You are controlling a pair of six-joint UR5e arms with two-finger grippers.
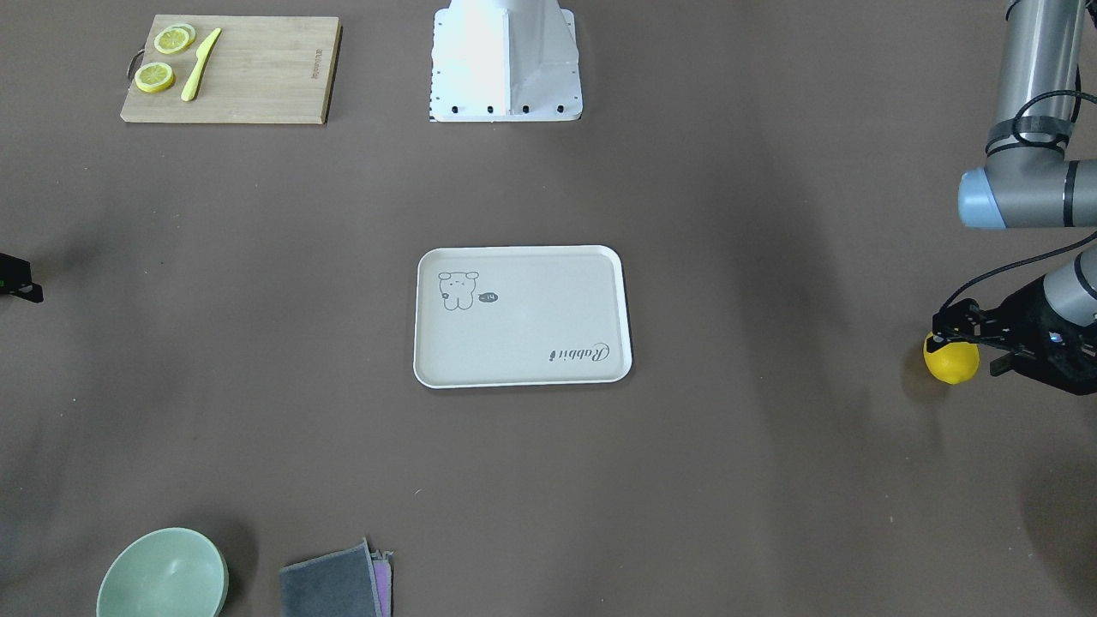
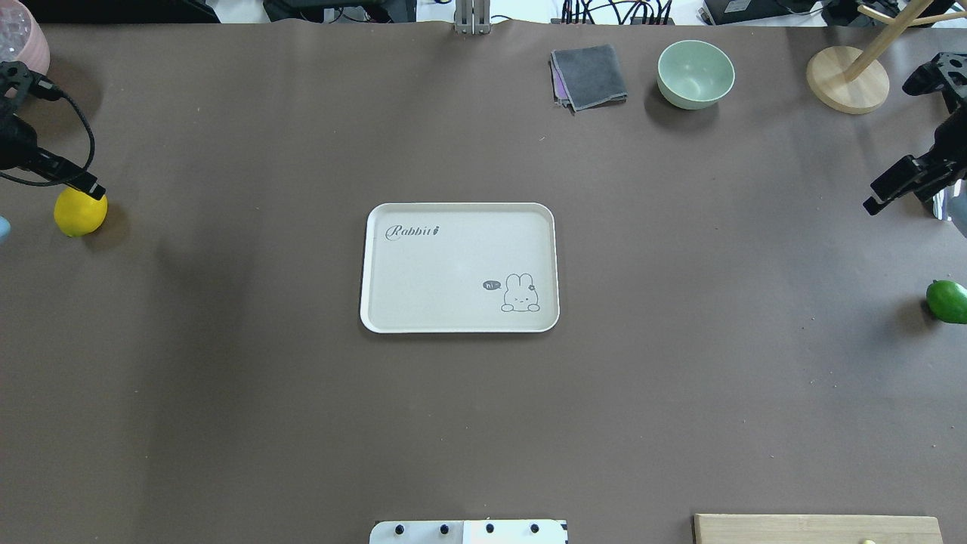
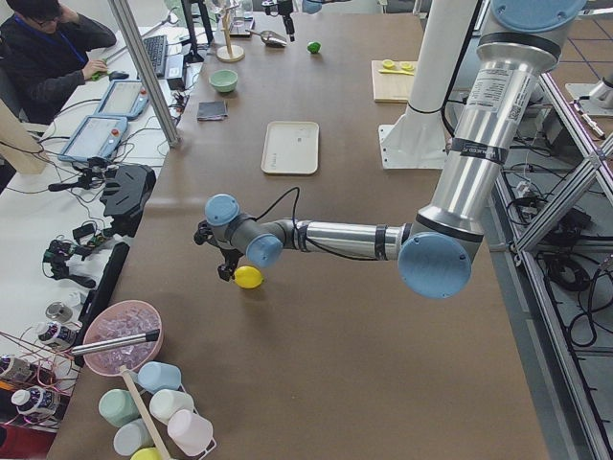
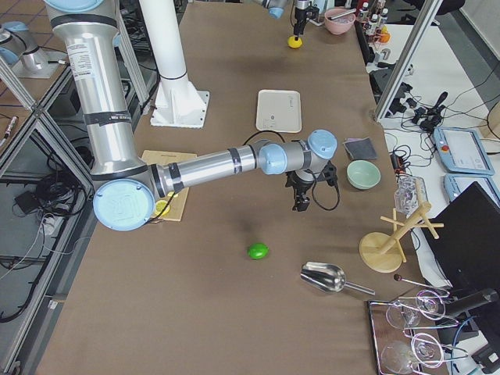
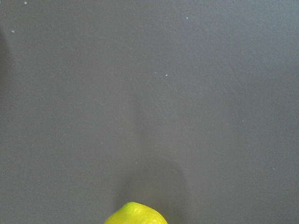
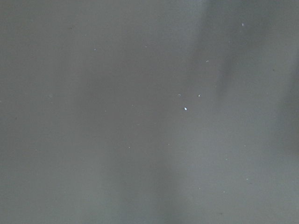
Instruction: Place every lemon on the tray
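Observation:
The yellow lemon (image 1: 953, 363) lies on the table at my far left; it also shows in the overhead view (image 2: 80, 213) and at the bottom edge of the left wrist view (image 5: 135, 213). My left gripper (image 1: 950, 336) hangs just above it, open and holding nothing. The green lemon (image 2: 947, 301) lies at the table's right edge. My right gripper (image 2: 880, 198) hovers open and empty, farther from me than that lemon. The off-white tray (image 2: 453, 264) sits in the middle of the table with nothing on it.
A wooden cutting board (image 1: 248, 68) with lemon slices and a yellow knife lies near the robot base (image 1: 506, 68). A green bowl (image 2: 695, 73), a grey cloth (image 2: 589, 75) and a wooden stand (image 2: 846, 79) line the far edge.

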